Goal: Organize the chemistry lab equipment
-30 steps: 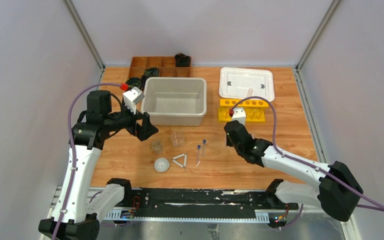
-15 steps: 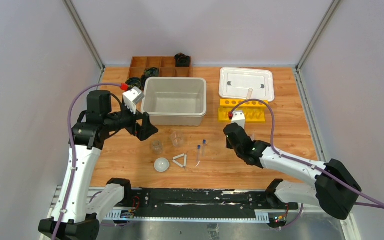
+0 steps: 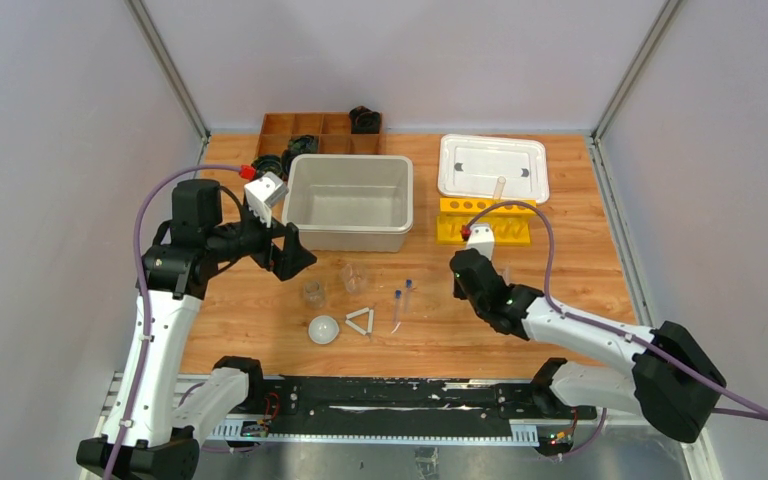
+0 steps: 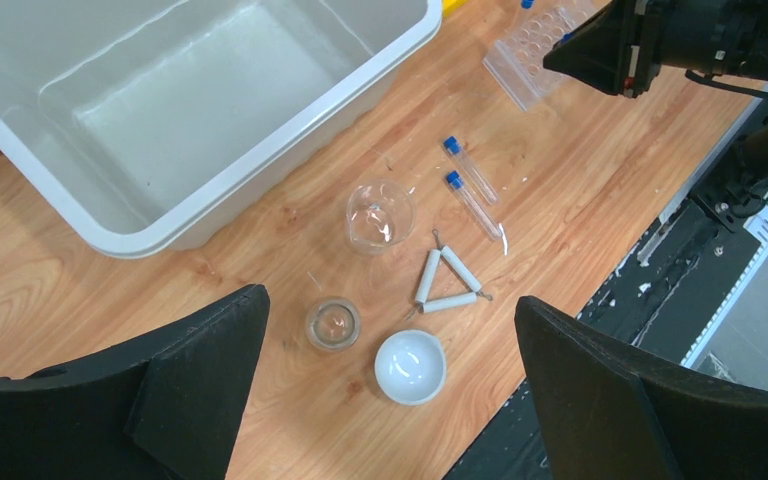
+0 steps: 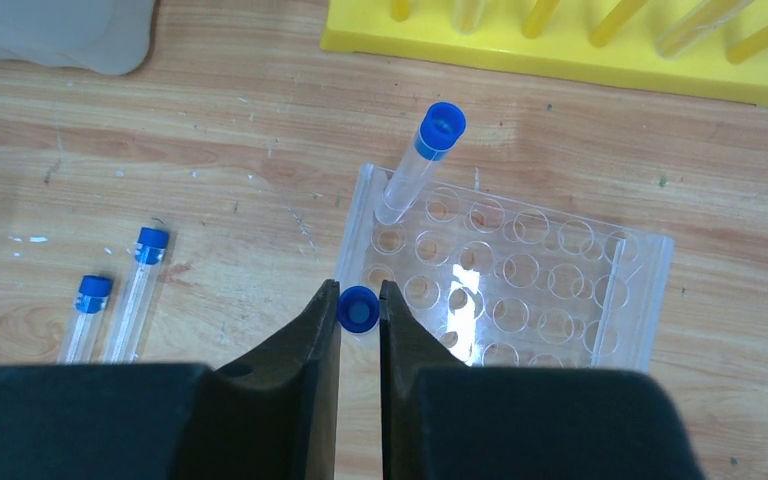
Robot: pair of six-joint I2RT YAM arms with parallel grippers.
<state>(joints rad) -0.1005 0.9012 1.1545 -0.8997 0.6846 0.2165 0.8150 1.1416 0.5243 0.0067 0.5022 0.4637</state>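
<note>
— On the right half of the worktop (image 3: 590, 250), your right tool (image 5: 358, 300) is clenched on a thin clear tube. Only the held tube's blue cap (image 5: 358, 312) shows between the fingers, at the near left corner of the clear plastic rack (image 5: 520, 290).

— Agreed. You cannot tell from the wrist view whether its lower end sits in a hole. A second capped tube (image 5: 415, 170) stands tilted in a hole at the rack's far left corner.

— Just beyond that rack lies the yellow rack with round holes (image 5: 560, 70), and beyond that a white lid (image 3: 492, 168).

— Your left tool (image 3: 293, 258) is released, its fingers spread wide and grasping nothing. It hangs above the worktop near the front left corner of the pale tub (image 3: 348, 200).

— Under it, the larger beaker (image 4: 380, 215) lies on its side close to the tub's front wall. The smaller beaker (image 4: 333, 325) stands apart from it, nearer you.

— The white dome (image 4: 410, 365) lies just beside the white triangle (image 4: 427, 277). To the triangle's right, the far loose tube (image 4: 472, 172) and the near loose tube (image 4: 475, 207) lie side by side on bare wood.

— Behind the tub sits the wooden divided tray (image 3: 305, 125) with black coiled objects (image 3: 365, 118).
</note>
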